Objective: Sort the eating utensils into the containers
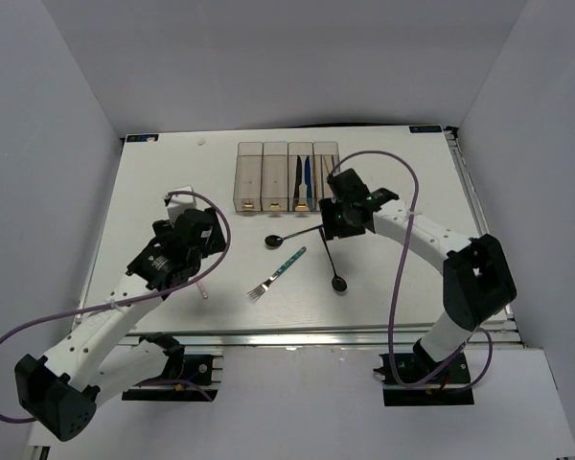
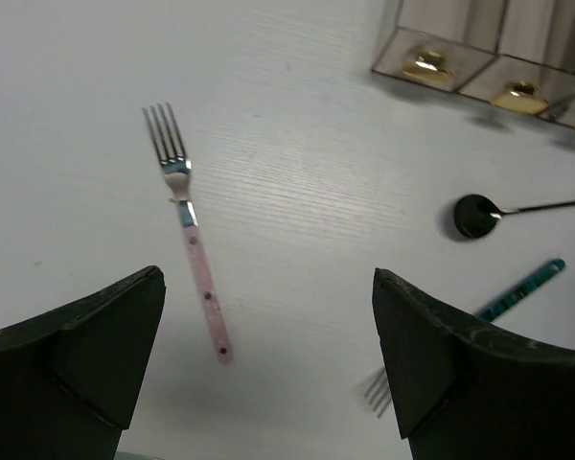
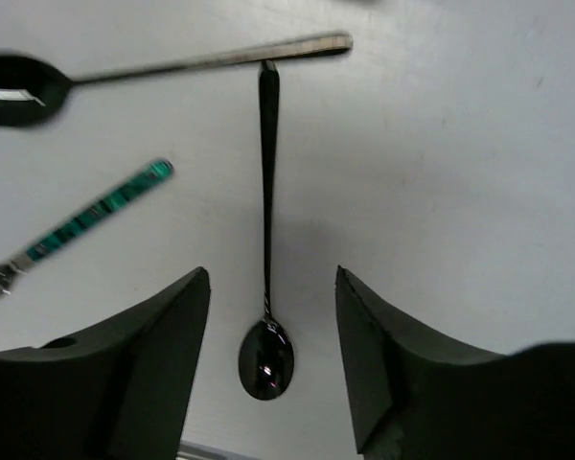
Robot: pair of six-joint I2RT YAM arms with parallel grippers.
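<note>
Well, over on the left, the left arm reaches out over the white surface, and its jaws stand apart with nothing in them. Under them, in the gap, a pink fork lies flat, tines pointing away from the arm, and neither jaw touches it.

Toward the middle lies a teal fork, set on a slant, tines toward the near edge and handle toward the bins. Just beyond it rests a black spoon, bowl to the left, its thin handle running off to the right. A second spoon lies almost square to the first, with the tip of its handle meeting the far end of the other handle and its bowl toward the near edge.

At the back stand the four clear bins in a row, gold knobs at their near ends. The third holds a black knife and a blue knife; the fourth holds thin sticks that I cannot make out clearly.

On the right, the right arm hangs over the second spoon, jaws apart on either side of its handle, gripping nothing.
</note>
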